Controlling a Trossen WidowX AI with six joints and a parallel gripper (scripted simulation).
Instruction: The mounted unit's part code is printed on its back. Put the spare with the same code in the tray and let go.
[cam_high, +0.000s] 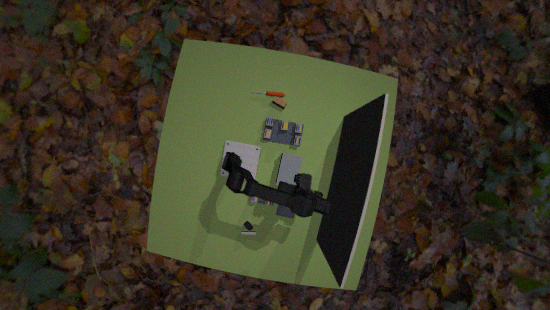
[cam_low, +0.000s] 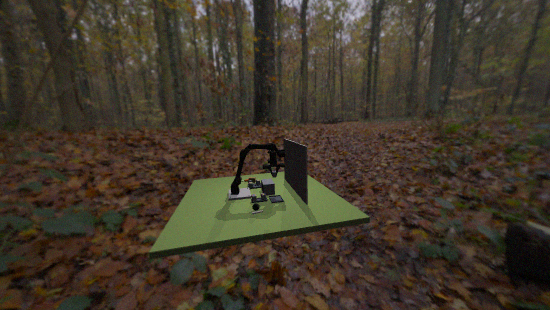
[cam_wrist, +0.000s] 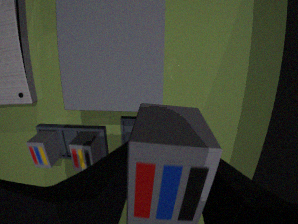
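My gripper (cam_wrist: 165, 149) (cam_high: 301, 196) (cam_low: 274, 173) is shut on a grey spare (cam_wrist: 168, 192) with red, blue and black stripes on its face, and holds it in the air. Below and ahead of it in the wrist view is the light grey top of the mounted unit (cam_wrist: 109, 36) (cam_high: 290, 167) (cam_low: 268, 186). The dark tray (cam_high: 285, 212) (cam_low: 276, 199) lies beside the unit and is mostly hidden under my arm in the overhead view. A rack of several striped spares (cam_high: 283, 131) stands farther back. Two more small striped parts (cam_wrist: 40, 151) (cam_wrist: 84, 153) sit low on the left in the wrist view.
A tall black panel (cam_high: 355, 185) (cam_low: 296, 170) stands along the right side of the green mat (cam_high: 200, 100). My arm's white base plate (cam_high: 248, 155) (cam_wrist: 12, 50) is left of the unit. An orange screwdriver (cam_high: 272, 93) and a brown block (cam_high: 280, 103) lie at the back; a small black piece (cam_high: 247, 224) lies in front.
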